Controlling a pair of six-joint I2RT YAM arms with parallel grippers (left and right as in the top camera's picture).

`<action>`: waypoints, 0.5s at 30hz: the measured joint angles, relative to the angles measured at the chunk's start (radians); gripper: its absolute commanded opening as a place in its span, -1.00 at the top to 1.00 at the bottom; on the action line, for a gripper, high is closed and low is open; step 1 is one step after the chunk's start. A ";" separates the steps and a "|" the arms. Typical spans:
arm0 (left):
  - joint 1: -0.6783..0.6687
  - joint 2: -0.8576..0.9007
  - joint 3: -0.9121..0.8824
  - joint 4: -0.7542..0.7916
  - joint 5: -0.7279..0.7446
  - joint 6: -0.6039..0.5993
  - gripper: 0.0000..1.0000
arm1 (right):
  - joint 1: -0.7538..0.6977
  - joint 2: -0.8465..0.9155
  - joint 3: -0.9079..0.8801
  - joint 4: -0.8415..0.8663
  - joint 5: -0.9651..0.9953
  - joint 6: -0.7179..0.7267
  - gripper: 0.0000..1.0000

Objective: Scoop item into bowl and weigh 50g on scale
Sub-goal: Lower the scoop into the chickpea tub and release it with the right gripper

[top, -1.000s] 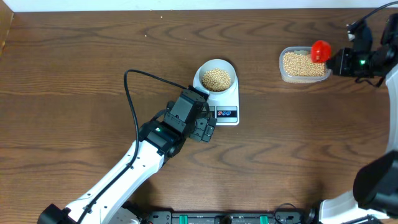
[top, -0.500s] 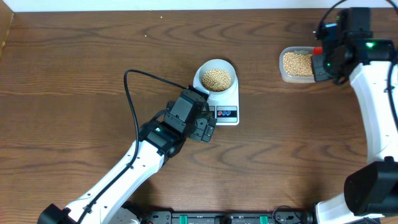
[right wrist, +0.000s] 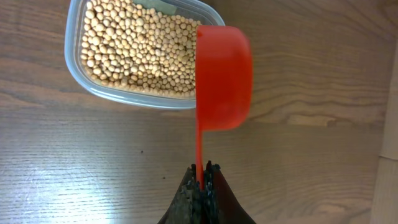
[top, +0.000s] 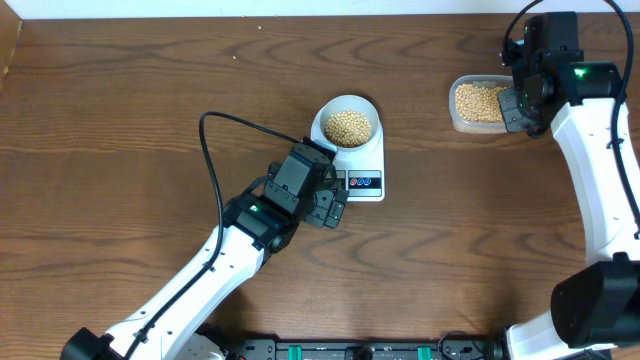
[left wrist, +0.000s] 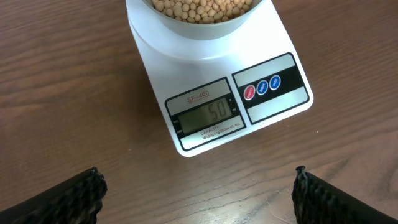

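Note:
The pale bowl (top: 348, 122) full of tan beans (top: 349, 126) sits on the white scale (top: 360, 165). In the left wrist view the scale (left wrist: 214, 93) shows its display (left wrist: 205, 115) reading 50, with the bowl (left wrist: 202, 18) on top. My left gripper (top: 335, 208) (left wrist: 199, 193) is open and empty, just in front of the scale. My right gripper (top: 522, 100) (right wrist: 201, 169) is shut on the handle of a red scoop (right wrist: 222, 74), held at the right edge of the clear tub of beans (right wrist: 140, 53) (top: 484, 104).
The clear tub stands at the back right of the brown wooden table (top: 150, 110). A black cable (top: 215, 150) loops from the left arm. The table's right edge (right wrist: 388, 93) is close to the right gripper.
My right arm has swung over the tub's right side and now hides the red scoop from overhead. The left arm, bowl and scale have not moved.

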 measured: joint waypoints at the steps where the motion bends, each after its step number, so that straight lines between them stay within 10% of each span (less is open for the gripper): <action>1: 0.000 0.000 0.000 0.000 0.000 0.000 -0.96 | 0.000 0.000 0.000 0.000 0.000 0.000 0.98; 15: 0.000 0.000 0.000 0.000 0.000 0.000 -0.96 | 0.000 0.000 0.000 0.009 -0.103 0.001 0.98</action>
